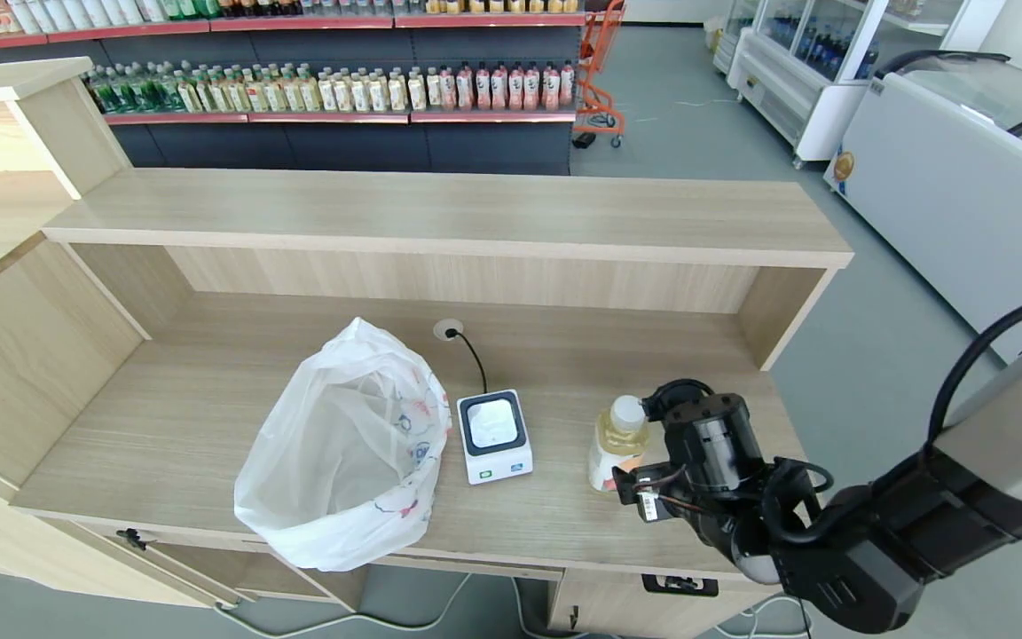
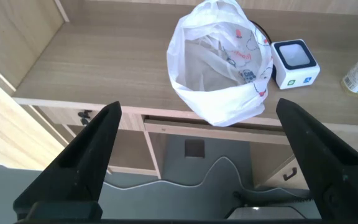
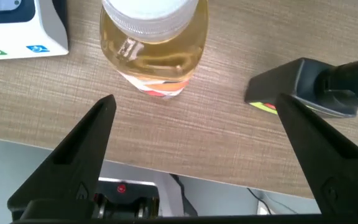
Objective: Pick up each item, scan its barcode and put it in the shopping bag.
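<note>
right gripper point(image 3: 194, 104) spread wide just short of the upright bottle point(image 3: 154, 50), likely lined up to grasp it; left gripper point(image 2: 199, 111) likewise open, hanging off the counter point(image 2: 104, 62) front, facing the gaping shopping bag point(image 2: 219, 62)

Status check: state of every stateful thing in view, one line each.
shopping bag: upright, mouth open, looks empty
barcode scanner: flat on counter, cable attached
bottle: upright, capped, ungrasped
left gripper: jaws open, empty
right gripper: jaws open, empty, beside bottle
</note>
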